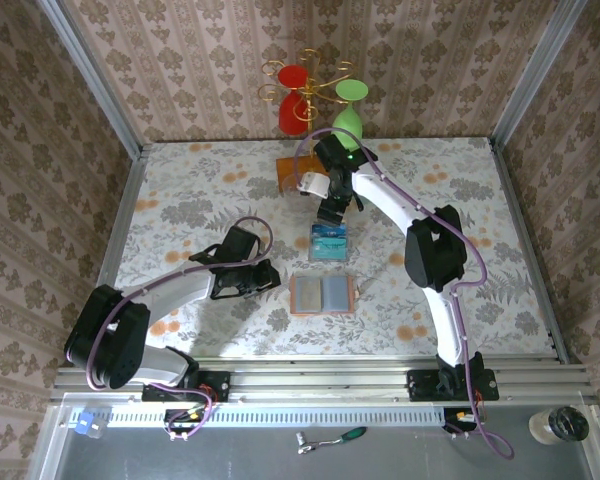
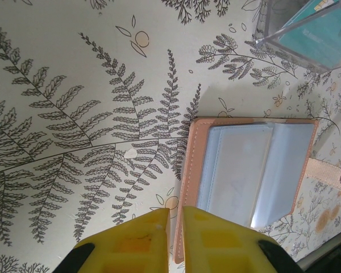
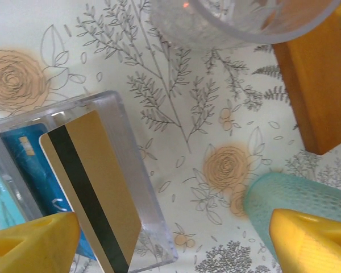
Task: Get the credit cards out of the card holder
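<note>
Between the yellow fingers of the right end effector (image 3: 173, 227), which stand wide apart and hold nothing, lies the near corner of a clear plastic box (image 3: 125, 148). The credit cards (image 3: 28, 165) sit inside it. A tan-orange card (image 3: 96, 187) with a black stripe leans against the wall nearest the end effector, with blue and teal ones behind it. Farther ahead, an orange wooden block (image 3: 324, 85) stands on the floral tabletop (image 2: 74, 85). The left end effector (image 2: 175, 219) is closed, with only a sliver of gap and nothing visibly gripped. Just ahead of its right finger the card holder (image 2: 250, 170) lies open and flat, blue-grey pockets facing up. The clear box is beyond it.
</note>
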You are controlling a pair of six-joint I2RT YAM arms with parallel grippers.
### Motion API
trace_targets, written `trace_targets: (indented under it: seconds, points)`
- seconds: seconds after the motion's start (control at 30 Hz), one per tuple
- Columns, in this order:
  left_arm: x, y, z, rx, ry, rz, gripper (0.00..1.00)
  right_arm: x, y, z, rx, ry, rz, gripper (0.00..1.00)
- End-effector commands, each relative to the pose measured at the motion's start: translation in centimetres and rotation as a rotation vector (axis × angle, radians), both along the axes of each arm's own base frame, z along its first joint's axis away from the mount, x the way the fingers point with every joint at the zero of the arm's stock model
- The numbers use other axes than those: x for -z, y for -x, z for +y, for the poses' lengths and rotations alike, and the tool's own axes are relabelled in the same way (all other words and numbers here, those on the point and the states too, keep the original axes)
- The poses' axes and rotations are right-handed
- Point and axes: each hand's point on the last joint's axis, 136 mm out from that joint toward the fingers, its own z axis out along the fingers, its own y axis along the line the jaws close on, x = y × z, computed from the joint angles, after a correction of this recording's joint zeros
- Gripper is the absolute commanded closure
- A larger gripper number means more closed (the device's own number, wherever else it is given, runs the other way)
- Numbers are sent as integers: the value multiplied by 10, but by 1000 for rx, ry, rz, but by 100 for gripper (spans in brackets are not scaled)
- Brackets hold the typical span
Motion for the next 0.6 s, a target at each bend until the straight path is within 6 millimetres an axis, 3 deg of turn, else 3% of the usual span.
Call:
trace_targets:
  seconds: [0.0, 0.57]
  points:
    - [-2, 2, 2, -14, 13, 1, 86, -24, -7, -5, 23, 1, -80, 14]
    - [-1, 1, 2, -18, 15, 0, 86, -29, -37, -11, 61, 24, -202, 16]
